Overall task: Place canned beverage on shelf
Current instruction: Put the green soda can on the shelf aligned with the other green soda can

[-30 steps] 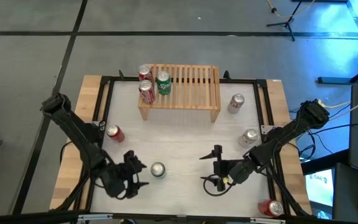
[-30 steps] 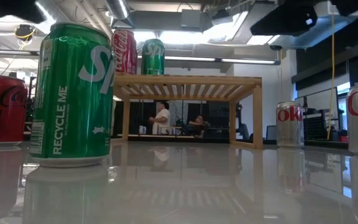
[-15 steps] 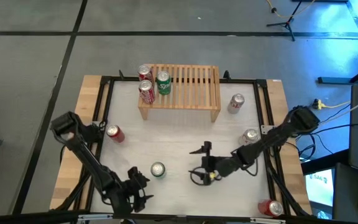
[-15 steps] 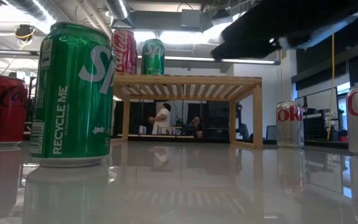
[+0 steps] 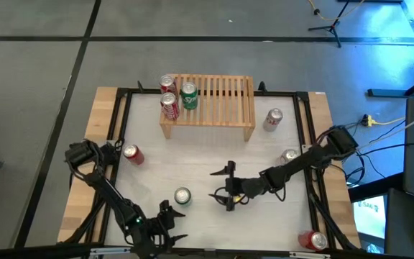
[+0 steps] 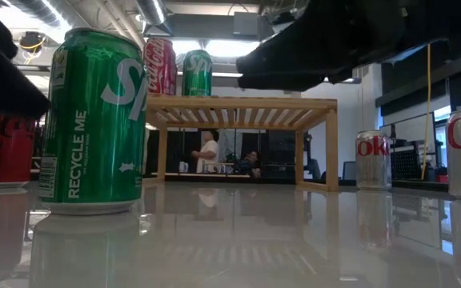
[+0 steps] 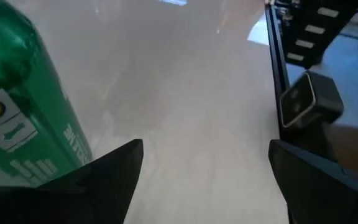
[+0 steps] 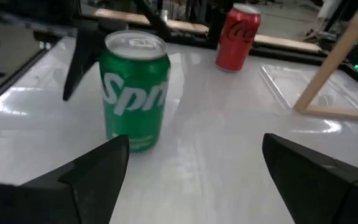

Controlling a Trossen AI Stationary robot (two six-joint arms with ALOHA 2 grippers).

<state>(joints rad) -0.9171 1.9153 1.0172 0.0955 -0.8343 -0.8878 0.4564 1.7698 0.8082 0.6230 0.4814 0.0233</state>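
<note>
A green Sprite can (image 5: 182,196) stands upright on the white table near its front; it also shows in the right wrist view (image 8: 135,90) and the low view (image 6: 94,120). The light-wood slatted shelf (image 5: 218,101) stands at the far side with two red cans (image 5: 169,106) and a green can (image 5: 188,96) at its left end. My right gripper (image 5: 217,185) is open, right of the green can and pointing at it, apart from it (image 8: 194,180). My left gripper (image 5: 169,223) is open and empty near the table's front edge, just nearer than the can (image 7: 201,180).
A red can (image 5: 133,153) stands at the left, two silver cans (image 5: 273,119) (image 5: 289,158) at the right, and another red can (image 5: 313,240) at the near right corner. A black frame (image 5: 121,122) runs along the table's edges.
My right gripper has gone toward the table's left edge, closer to the green Sprite can. My left gripper has drawn back from beside that can toward the table's near edge. The can has stayed in place.
</note>
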